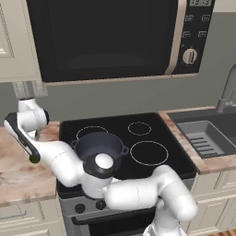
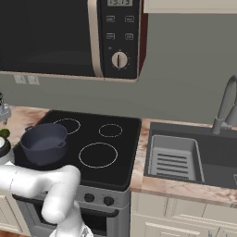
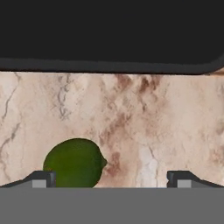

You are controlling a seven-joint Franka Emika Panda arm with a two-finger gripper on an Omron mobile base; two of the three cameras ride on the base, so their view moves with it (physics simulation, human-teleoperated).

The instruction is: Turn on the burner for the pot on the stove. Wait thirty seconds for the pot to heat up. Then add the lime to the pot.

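A: Marble-patterned table point(image 3: 131, 122) under the hand camera, with the lime point(image 3: 75, 162) lying on it just inside the left finger of the end effector point(image 3: 112, 179). Jaws spread wide, nothing between the pads. Lime sits off-centre in the gap.

B: Step in hand?

A: Judged as the pick-up of the lime, third part of the task. The pot point(image 1: 100, 146) stands on the stove point(image 1: 159, 126), on the front left ring, lidless, apparently empty.

B: Next move?

A: Shift sideways so the lime centres between the fingers, lower, close, then carry it right to the pot.

B: Burner on?

A: Cannot tell. No ring glows in either base view, and the arm covers part of the knob row point(image 1: 99, 205) in the left one. Knob positions are too small to read.

B: Anything else obscured?

A: Lower part of the lime is hidden behind the gripper. In the left base view the hand hides part of it.
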